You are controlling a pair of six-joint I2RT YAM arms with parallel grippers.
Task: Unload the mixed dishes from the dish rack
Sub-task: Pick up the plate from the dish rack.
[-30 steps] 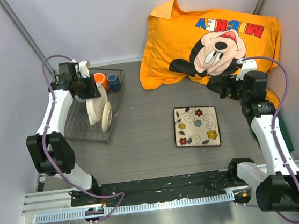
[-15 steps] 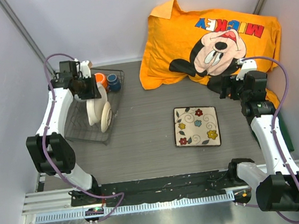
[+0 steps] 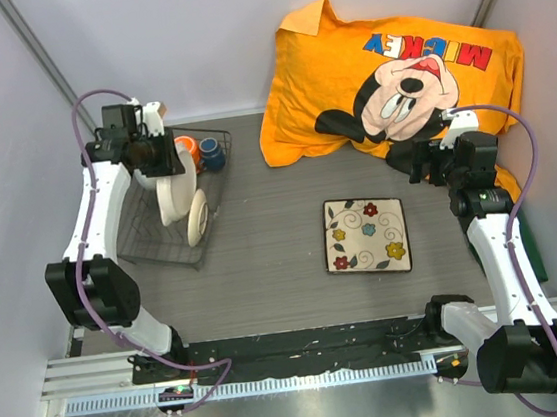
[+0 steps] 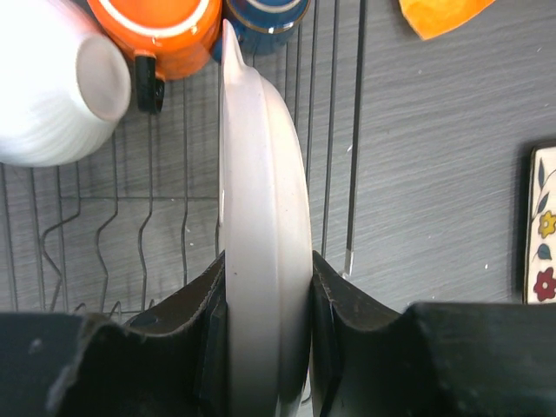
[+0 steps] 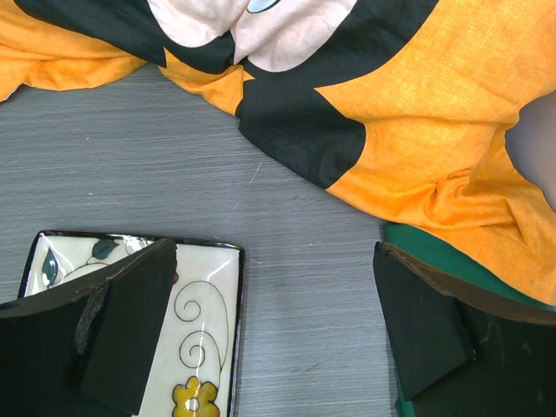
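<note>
left gripper [image 4: 268, 274]: fingers [image 4: 187, 308] were clamped on the rim of the cream bowl [image 4: 265, 165], one on each face
cream bowl: stood upright on edge over the dish rack [image 4: 113, 234]; couldn't tell whether it rested on the wires
small white bowl [image 4: 52, 82]: lay on its side in the rack, near the cream bowl, foot facing it
orange mug [image 3: 187, 150]: sat at the far end of the rack, just beside the dark-blue cup [image 3: 212, 154]
square plate [image 3: 367, 235]: lay flat on the tabletop [image 3: 274, 259], flowers up, well apart from the rack
right gripper [image 5: 274, 261]: fingers [image 5: 130, 321] were spread wide with nothing between them, above the tabletop between the plate's corner and the pillow [image 5: 417, 113]
pillow: orange with a cartoon mouse print, lay at the far right of the tabletop
</note>
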